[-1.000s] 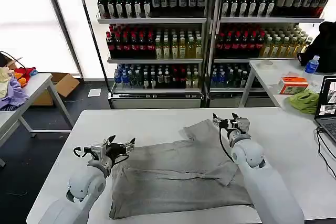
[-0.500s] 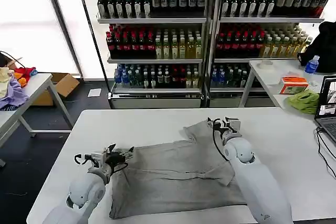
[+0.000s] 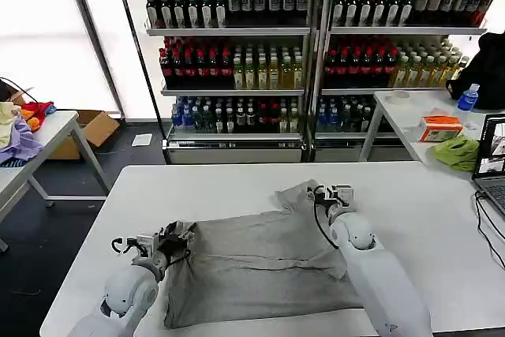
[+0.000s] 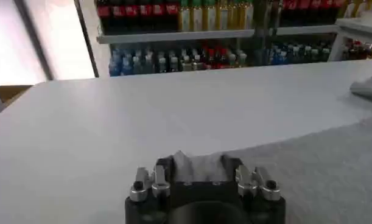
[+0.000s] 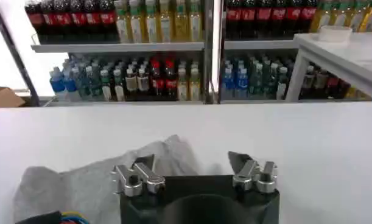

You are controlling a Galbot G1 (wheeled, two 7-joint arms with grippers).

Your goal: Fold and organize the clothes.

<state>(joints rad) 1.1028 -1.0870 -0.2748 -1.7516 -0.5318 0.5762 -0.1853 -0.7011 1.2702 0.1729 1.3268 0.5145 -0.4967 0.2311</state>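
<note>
A light grey short-sleeved shirt (image 3: 260, 266) lies spread flat on the white table (image 3: 197, 187), no print or lettering readable on it. The left gripper (image 3: 175, 238) pinches the shirt's left edge, cloth bunched between its fingers (image 4: 234, 165). The right gripper (image 3: 331, 192) sits at the shirt's far right sleeve, fingers (image 5: 237, 161) spread.

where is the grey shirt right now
In the head view the grey shirt lies spread on the white table, near its front edge, between the left tool and the right tool.
</note>
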